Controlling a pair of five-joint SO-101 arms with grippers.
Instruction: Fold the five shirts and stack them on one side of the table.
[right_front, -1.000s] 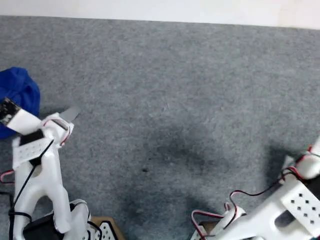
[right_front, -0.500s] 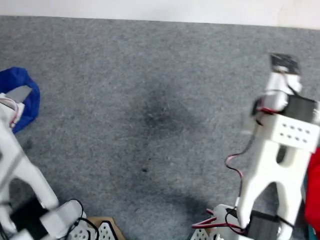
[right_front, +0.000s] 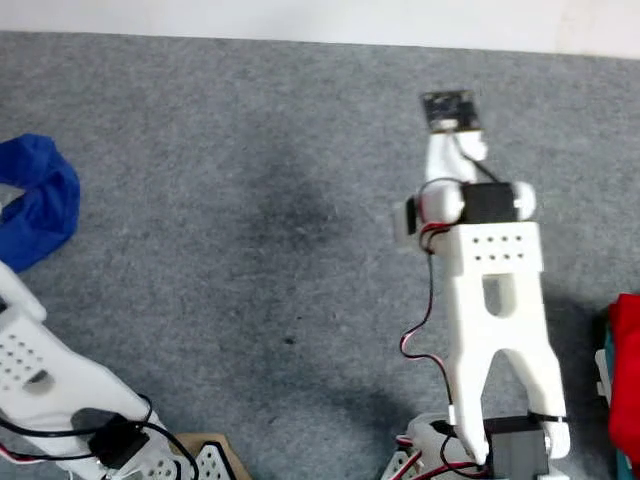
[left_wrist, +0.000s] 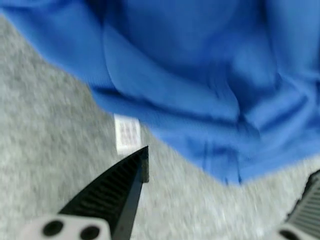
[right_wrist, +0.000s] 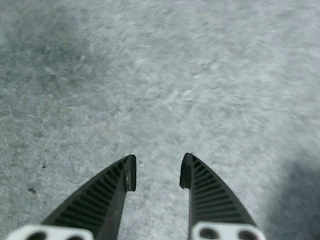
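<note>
We see the blue shirt (right_front: 45, 200) lying crumpled at the left edge of the grey table (right_front: 250, 130) in the high view; it is not folded. At the opposite edge, on the right, a part of a red shirt (right_front: 626, 380) shows, well apart from the blue one.

The left arm (right_front: 40, 370) stands low at the near left corner, beside the blue shirt. In its wrist view the left tool (left_wrist: 230, 162) is opened wide. One of its fingers (left_wrist: 120, 187) points at the hem of the blue shirt (left_wrist: 200, 75), and the other is cut by the picture's border. This tool holds nothing. A small white label (left_wrist: 126, 132) sticks out from the edge of the shirt onto the table, just beside the tip of the first finger. Whether the two touch, we cannot tell.

The right arm (right_front: 495, 300) is stretched out over the table, to the right of the middle, with its wrist camera (right_front: 450, 108) at the far end. The right tool (right_wrist: 158, 170) hangs over the bare grey surface of the table. Its two fingers stand apart by a narrow gap, with nothing between them.
</note>
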